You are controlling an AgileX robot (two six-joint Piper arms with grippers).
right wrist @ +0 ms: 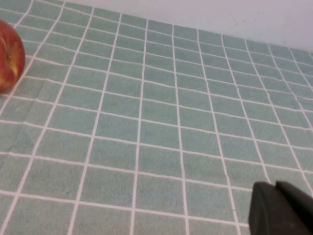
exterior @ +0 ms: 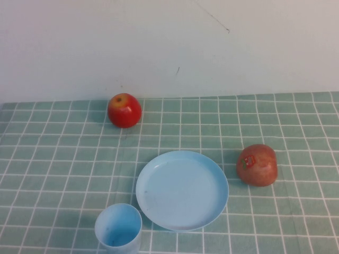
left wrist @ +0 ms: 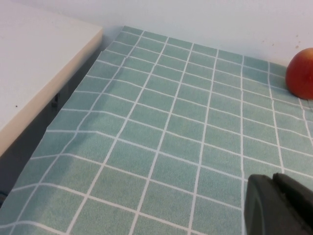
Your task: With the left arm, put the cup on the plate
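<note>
the cup stands upright and open-mouthed at the bottom of the high view, left of centre, just beside the lower-left rim of the plate that fills the lower middle, so the carry looks short and neither apple, the red apple in the upper left or the sticker apple at the right, seems to be in the way. neither arm shows in the high view, which suggests both are parked back off the checked cloth with the reach not yet begun. the left gripper shows only as a dark tip in the lower right of its wrist view, with no cup in that view and whether it is wide or narrow cannot be told, and the same holds for the right gripper in the lower right of its own view.
</note>
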